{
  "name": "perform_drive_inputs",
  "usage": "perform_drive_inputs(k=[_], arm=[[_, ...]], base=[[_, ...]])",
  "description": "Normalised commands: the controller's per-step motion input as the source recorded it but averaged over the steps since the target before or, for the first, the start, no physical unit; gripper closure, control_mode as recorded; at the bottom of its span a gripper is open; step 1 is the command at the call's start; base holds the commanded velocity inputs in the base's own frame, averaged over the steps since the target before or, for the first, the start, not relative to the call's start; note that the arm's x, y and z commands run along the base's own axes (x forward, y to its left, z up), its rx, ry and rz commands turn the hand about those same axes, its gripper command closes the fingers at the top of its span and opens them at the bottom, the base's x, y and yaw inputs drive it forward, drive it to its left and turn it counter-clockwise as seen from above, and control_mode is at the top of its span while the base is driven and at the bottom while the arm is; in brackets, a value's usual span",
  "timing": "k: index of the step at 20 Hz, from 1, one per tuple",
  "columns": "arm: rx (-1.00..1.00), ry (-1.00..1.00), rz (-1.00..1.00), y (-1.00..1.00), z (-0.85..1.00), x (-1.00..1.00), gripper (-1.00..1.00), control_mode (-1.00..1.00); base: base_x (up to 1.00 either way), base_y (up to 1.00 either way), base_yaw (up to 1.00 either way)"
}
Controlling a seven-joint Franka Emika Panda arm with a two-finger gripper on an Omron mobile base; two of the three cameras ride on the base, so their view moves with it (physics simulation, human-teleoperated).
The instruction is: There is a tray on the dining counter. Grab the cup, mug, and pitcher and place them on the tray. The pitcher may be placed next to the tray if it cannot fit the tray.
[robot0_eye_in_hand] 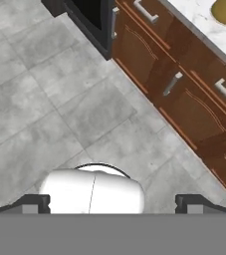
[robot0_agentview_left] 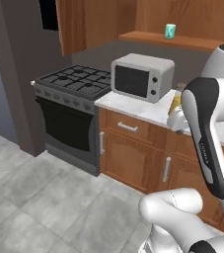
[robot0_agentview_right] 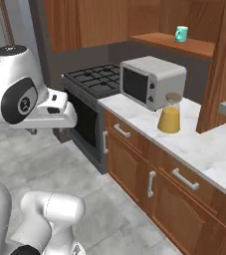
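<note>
We see the pitcher (robot0_agentview_right: 170, 114) standing upright on the marble counter (robot0_agentview_right: 204, 144) with drawered cabinets, just right of the microwave (robot0_agentview_right: 152, 79); in the left base view the pitcher (robot0_agentview_left: 175, 106) is partly hidden behind the arm. The teal mug (robot0_agentview_right: 181, 33) sits on the wooden shelf (robot0_agentview_right: 179, 45) high above the microwave. The stove (robot0_agentview_left: 76, 81) stands left of the counter. In the hand view our gripper (robot0_eye_in_hand: 113, 204) hangs over the grey floor (robot0_eye_in_hand: 45, 99), its 2 tips spread fully wide, grasping nothing.

Nothing legible here; a faint marking runs down the robot arm (robot0_agentview_left: 205, 150), too small to read.
</note>
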Motion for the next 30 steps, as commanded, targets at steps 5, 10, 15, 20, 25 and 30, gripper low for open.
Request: perform_drive_inputs(k=[5,10,15,20,25,30], arm=[[0.00,0.00,0.00,0.00,0.00,0.00,-1.00,1.00],[0.00,0.00,0.00,0.00,0.00,0.00,-1.00,1.00],[0.00,0.00,0.00,0.00,0.00,0.00,-1.00,1.00],[0.00,0.00,0.00,0.00,0.00,0.00,-1.00,1.00],[0.00,0.00,0.00,0.00,0.00,0.00,-1.00,1.00],[0.00,0.00,0.00,0.00,0.00,0.00,-1.00,1.00]], base=[[0.84,0.40,-0.19],[0.64,0.06,-0.39],[0.63,0.20,-0.41],[0.49,0.33,-0.38],[0.39,0.47,-0.36],[0.31,0.50,-0.32]])
